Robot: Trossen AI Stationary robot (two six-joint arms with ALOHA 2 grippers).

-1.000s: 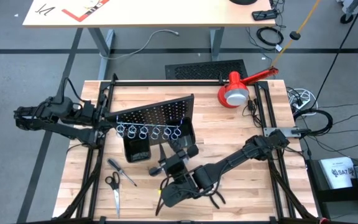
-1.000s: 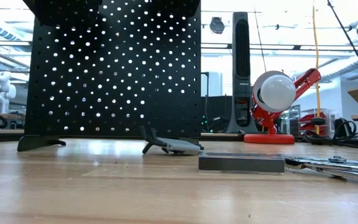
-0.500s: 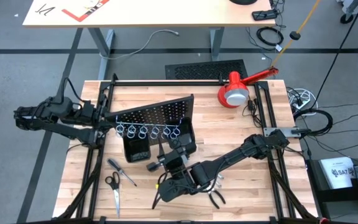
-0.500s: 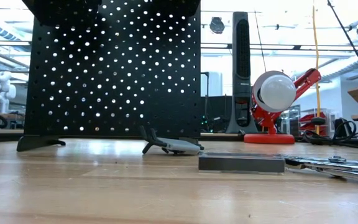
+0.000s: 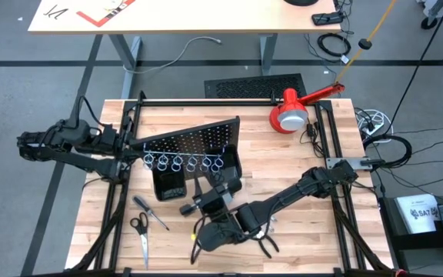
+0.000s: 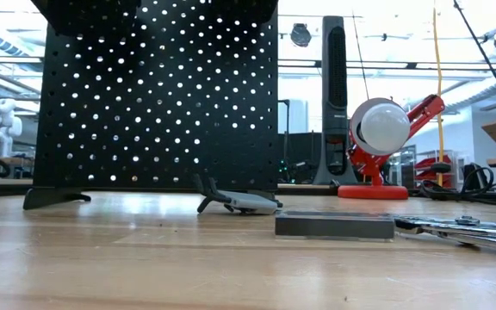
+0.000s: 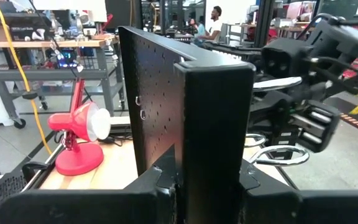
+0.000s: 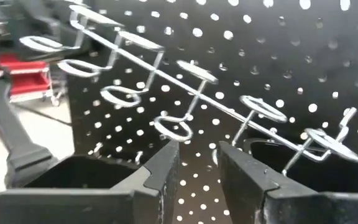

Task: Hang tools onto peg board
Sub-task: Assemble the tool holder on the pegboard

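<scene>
A black peg board (image 5: 194,141) stands upright near the middle of the wooden table (image 5: 283,169), angled so that its right end sits farther back than its left, with a row of silver rings (image 5: 183,162) jutting from its near face and a black box bin (image 5: 168,183) hanging below them. The left gripper (image 7: 207,180) is clamped on the board's left edge, its fingers pressed against either side of the panel, while the left arm reaches in from the table's left side. The right gripper (image 8: 197,163) hovers just in front of the ring row on the near side of the board, its two fingers (image 8: 157,180) parted by a narrow gap with nothing visible between them in the wrist view; the right arm stretches in across the near right part of the table. On the near left of the table lie a thin screwdriver (image 5: 151,212) and, just nearer than it, black-handled scissors (image 5: 140,228), well apart from the board. Black-handled pliers (image 5: 266,244) lie on the wood just beside the right arm, near the table's front edge. From table height, a grey tool (image 6: 235,201) rests in front of the board, and a flat dark bar (image 6: 334,225) and a silver wrench (image 6: 459,228) lie to the right. A red-and-white lamp (image 5: 292,111) stands at the far right corner.
</scene>
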